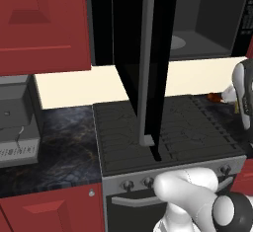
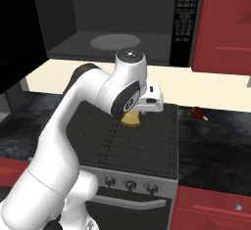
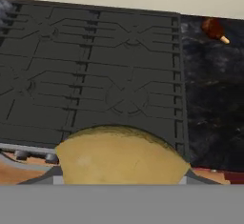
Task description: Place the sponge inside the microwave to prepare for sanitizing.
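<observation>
The arm arches up from the base and bends forward, its wrist hanging over the stove [image 2: 132, 136] below the open microwave [image 2: 117, 23]. The gripper [image 2: 131, 119] points down, clamped on the yellow sponge [image 2: 131, 120], which hangs above the burner grates. A small reddish item [image 3: 213, 29] lies on the dark worktop [image 2: 215, 141] to the right

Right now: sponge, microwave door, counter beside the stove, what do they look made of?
Sponge: yellow-tan, matte, faintly mottled, likely foam. Microwave door: glossy black, glass or gloss plastic by its sheen; its bar handle a flat grey, maybe metal. Counter: dark, pale-veined, polished stone look. All rendered, so hedged.
</observation>
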